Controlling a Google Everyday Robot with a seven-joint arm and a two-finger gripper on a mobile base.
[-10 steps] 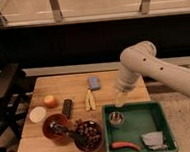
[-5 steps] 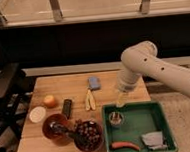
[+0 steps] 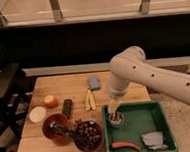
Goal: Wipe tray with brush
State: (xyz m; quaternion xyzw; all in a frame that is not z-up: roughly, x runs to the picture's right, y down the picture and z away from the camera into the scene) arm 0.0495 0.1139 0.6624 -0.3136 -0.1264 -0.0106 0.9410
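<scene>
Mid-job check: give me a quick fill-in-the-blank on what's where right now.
1. The gripper hangs over the far-left corner of the ___ tray.
2. Beside the tray stand ___ round bowls.
3. The orange fruit lies on the ___ table.
Missing: green, two, wooden.

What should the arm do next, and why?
Probably lift and move over to the brush, which seems to lie across the two bowls. The gripper sits open at the tray's far corner on the bowls' side, holding nothing, so wiping cannot start yet.
</scene>
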